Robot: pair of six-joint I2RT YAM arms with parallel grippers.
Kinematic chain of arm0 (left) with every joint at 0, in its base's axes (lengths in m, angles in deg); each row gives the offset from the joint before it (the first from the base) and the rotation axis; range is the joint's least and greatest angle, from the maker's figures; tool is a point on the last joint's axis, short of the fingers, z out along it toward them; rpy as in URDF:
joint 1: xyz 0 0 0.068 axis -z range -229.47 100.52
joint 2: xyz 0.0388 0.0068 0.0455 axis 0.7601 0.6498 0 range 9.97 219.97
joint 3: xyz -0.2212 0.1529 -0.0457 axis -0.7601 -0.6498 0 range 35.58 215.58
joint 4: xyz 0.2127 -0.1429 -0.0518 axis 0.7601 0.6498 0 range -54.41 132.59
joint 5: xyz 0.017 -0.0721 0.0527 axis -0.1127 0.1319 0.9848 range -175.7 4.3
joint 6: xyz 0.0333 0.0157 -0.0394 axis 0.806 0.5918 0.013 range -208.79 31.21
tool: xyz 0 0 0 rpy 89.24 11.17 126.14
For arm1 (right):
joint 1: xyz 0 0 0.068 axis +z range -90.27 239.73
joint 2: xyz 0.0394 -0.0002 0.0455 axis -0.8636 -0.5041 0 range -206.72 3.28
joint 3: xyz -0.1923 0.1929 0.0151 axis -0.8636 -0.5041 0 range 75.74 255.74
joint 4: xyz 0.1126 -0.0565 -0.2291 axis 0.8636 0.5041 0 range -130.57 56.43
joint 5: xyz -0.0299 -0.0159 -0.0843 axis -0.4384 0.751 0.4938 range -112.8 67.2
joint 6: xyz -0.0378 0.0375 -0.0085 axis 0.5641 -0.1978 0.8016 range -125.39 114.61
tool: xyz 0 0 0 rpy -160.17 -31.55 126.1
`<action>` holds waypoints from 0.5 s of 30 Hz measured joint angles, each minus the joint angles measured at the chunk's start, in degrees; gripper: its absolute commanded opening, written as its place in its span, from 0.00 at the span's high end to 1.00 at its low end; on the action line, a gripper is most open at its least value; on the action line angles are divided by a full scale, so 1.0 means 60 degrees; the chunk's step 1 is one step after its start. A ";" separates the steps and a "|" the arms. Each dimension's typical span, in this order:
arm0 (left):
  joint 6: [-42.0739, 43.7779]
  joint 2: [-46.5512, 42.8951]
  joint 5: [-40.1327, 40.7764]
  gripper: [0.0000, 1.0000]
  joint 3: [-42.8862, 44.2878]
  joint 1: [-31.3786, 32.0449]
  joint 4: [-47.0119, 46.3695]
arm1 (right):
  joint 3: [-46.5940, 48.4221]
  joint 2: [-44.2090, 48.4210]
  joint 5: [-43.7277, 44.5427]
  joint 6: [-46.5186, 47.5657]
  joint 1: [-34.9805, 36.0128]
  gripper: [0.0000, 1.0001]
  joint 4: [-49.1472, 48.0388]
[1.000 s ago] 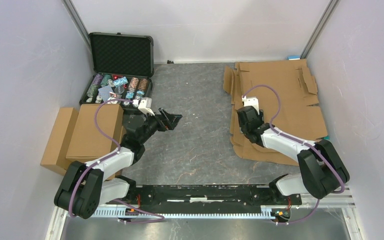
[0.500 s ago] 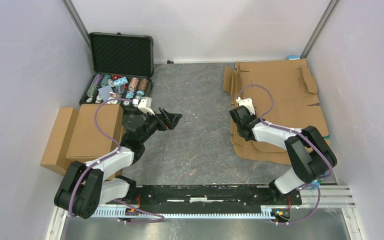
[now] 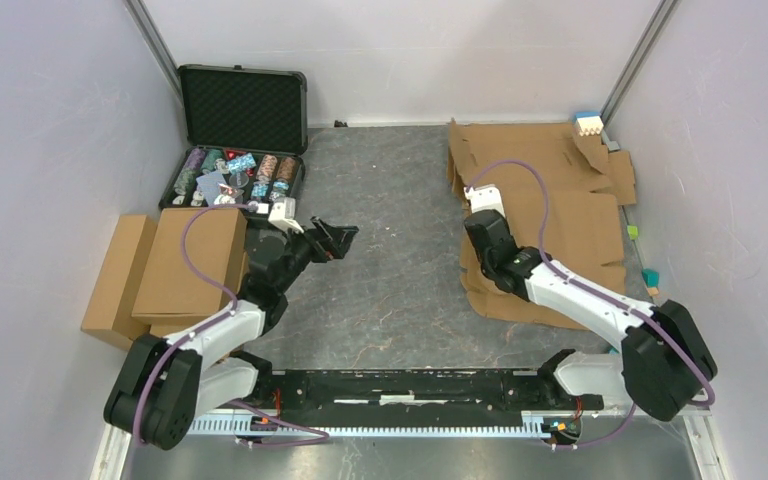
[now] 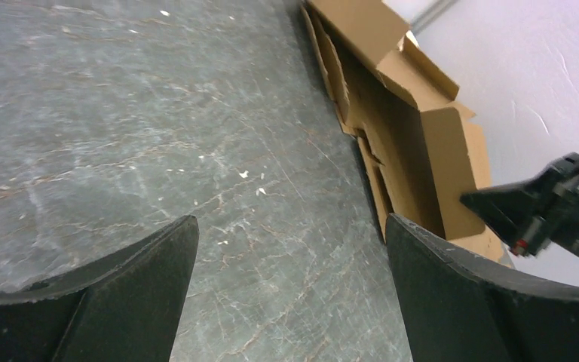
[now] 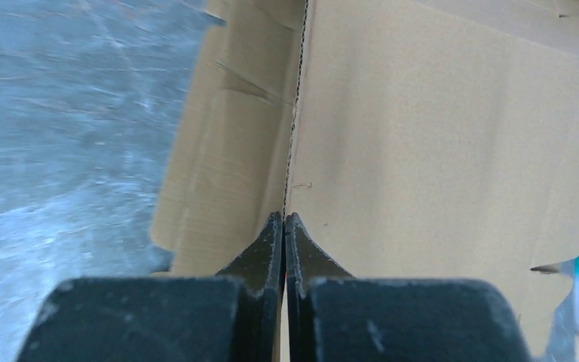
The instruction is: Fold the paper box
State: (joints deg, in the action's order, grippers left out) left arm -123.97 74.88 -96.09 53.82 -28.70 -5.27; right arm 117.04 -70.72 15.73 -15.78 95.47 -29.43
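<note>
**Right gripper [image 5: 283, 219] clenched shut at the paper box [image 3: 570, 220] crease**
I see the plain brown sheet lying at the table's [image 3: 390, 270] far right. Whether cardboard is pinched, I cannot tell. My left gripper [image 4: 290, 225] hangs spread wide above the table's middle.

1. Left arm [image 3: 210, 330]: base at lower left of the top view, shoulder link low, forearm slanting up and right toward frame centre.
2. Left gripper [image 3: 343, 238] [image 4: 290, 226]: jaws spread wide, aimed right in the top view. In the wrist view, the two black fingers [image 4: 121, 302] sit in the bottom corners.
3. Right arm [image 3: 580, 295]: base at lower right, bulky elbow near the right edge, white forearm reaching up and left.
4. Right gripper [image 5: 284, 220]: centre right of the top view, fingers pressed flat together with no gap.
</note>
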 measured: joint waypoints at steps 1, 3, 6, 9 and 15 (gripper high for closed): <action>-0.0033 -0.0146 0.0219 0.00 -0.0091 0.0000 0.0029 | 0.0000 0.0175 -0.0331 0.0124 0.0029 1.00 -0.0109; -0.0266 -0.0488 0.0860 0.00 -0.0251 0.0000 0.0168 | 0.0000 0.0455 -0.1202 0.0408 0.0047 1.00 -0.0284; -0.0361 -0.0801 0.1319 0.00 -0.0353 -0.0004 0.0259 | 0.0000 0.0645 -0.2820 0.0721 0.0175 1.00 -0.0543; -0.0361 -0.0750 0.1198 0.00 -0.0353 0.0000 0.0131 | -0.0011 0.0608 -0.4554 0.0962 0.0463 1.00 -0.0703; -0.0466 0.0029 0.0969 0.00 -0.0335 0.0000 0.0033 | -0.0175 0.0204 -0.6229 0.1359 0.1206 0.62 -0.0579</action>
State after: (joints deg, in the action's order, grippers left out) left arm -126.77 75.05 -90.28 51.81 -28.70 -5.07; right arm 115.99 -69.49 -21.65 -7.63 102.71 -32.91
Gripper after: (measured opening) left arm 0.996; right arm 0.153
